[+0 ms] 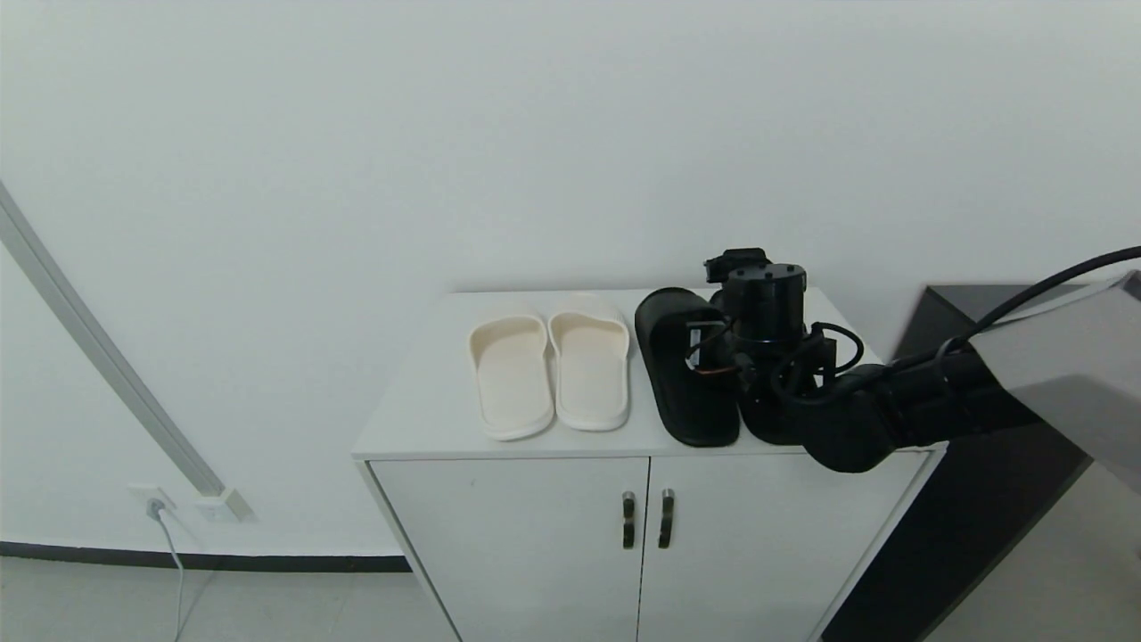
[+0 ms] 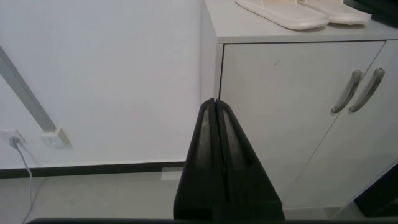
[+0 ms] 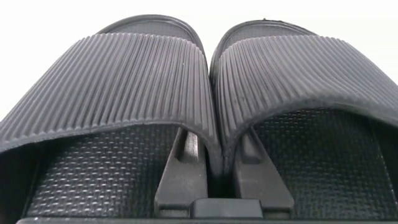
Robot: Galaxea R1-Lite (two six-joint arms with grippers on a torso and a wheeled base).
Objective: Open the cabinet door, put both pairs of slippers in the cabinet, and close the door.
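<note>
Nearest the robot, the left tool (image 2: 216, 106) is held high off the cabinet's (image 1: 499, 544) left front corner. Its jaws are pressed together on nothing, and it points at the left door. From this tool the two door handles (image 1: 646, 519) lie further along the cabinet front, at the centre seam. They sit side by side, each an upright bar whose long axis runs up and down the door. Both doors are flush and closed.

On the cabinet top, the cream slippers (image 1: 548, 374) sit towards the left half, toes to the wall. The two touch along their inner edges, and their heels are near the front edge. Just beside them, towards the cabinet's right end, are the black slippers (image 1: 685, 379), lying the same way.

The right tool (image 3: 217, 155) is over the black pair. One of its fingers (image 3: 183, 171) is slid under each ribbed strap, and the pair's two inner walls are caught between them. It looks clenched on the black slippers, though I cannot tell how firmly.

The cabinet is not yet open, and the right arm is taken up with the black pair. So the free left tool is the one placed for the handles. My judgement is that it would have to come down, travel along the front towards the seam, and open across an upright bar.
</note>
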